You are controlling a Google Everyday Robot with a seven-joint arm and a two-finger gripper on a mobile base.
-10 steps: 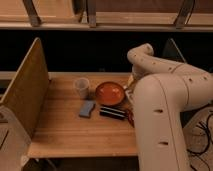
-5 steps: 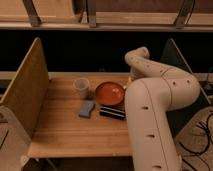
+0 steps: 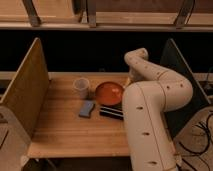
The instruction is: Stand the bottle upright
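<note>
My white arm point(image 3: 150, 110) rises from the front right, bends at the elbow and reaches down to the table's back right corner, just right of the orange bowl point(image 3: 109, 92). My gripper point(image 3: 128, 80) sits at that end, low over the table and mostly covered by the arm's own links. The bottle is hidden; I see it nowhere on the wooden table point(image 3: 65, 130).
A translucent cup point(image 3: 81, 87) stands left of the bowl. A blue sponge point(image 3: 86, 108) and a dark flat packet point(image 3: 111, 112) lie in front of them. A wooden panel point(image 3: 25, 85) walls the left side, a dark panel point(image 3: 175, 60) the right. Cables point(image 3: 205, 125) hang at the right.
The arm's big links have swung a little to the left and folded closer over the table's right edge. The cup, bowl, sponge and packet have stayed put.
</note>
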